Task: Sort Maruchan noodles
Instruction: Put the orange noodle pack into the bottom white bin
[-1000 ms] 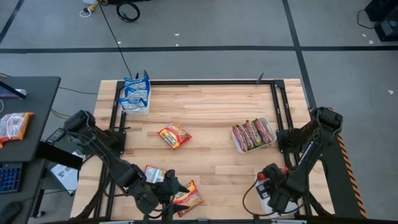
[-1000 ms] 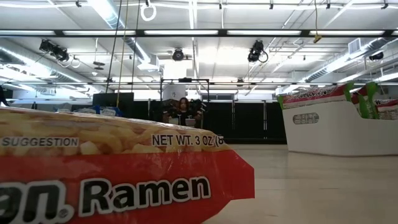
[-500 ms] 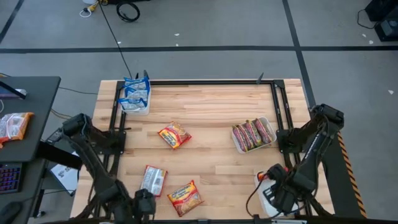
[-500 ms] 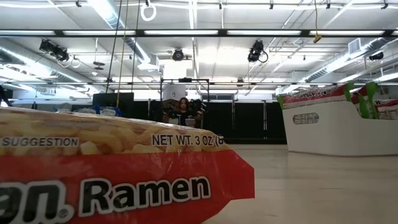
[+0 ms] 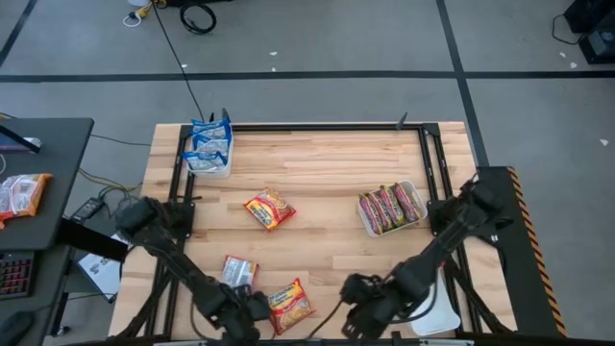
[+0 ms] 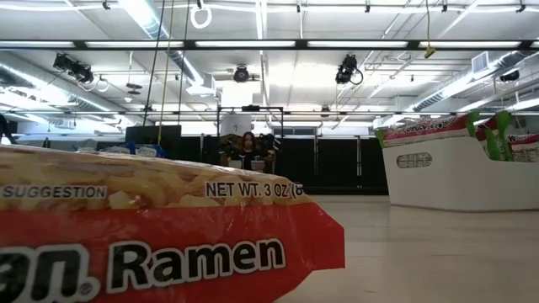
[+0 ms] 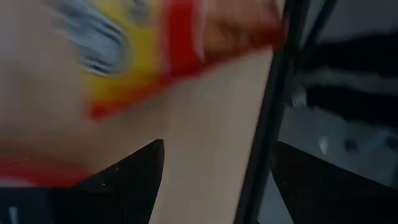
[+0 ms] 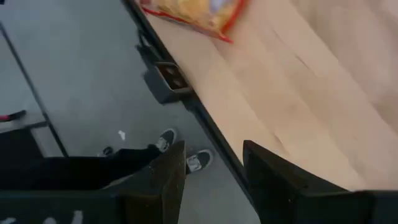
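Note:
Three Maruchan noodle packets lie flat on the wooden table: a red one [image 5: 269,209] mid-table, a silvery one [image 5: 238,271], and a red-yellow one [image 5: 289,302] at the near edge, which fills the low view [image 6: 152,236]. My left gripper [image 5: 252,306] stands open just left of that near packet [image 7: 143,56], pointing steeply down, with nothing between its fingers [image 7: 134,177]. My right gripper [image 5: 354,308] hovers open over the near edge, right of the same packet [image 8: 193,12], and is empty too.
A tray of blue packets [image 5: 209,146] stands at the far left, a white tray of red and green packets [image 5: 392,207] at mid right, and a white tray [image 5: 437,306] at the near right corner. A person's shoes [image 8: 180,149] show on the floor beyond the near edge.
My right gripper has swung from the near right corner toward the table's left along the near edge, rising, and has uncovered the white tray there. My left gripper drew back toward the near edge, then sank and tipped downward beside the red-yellow packet.

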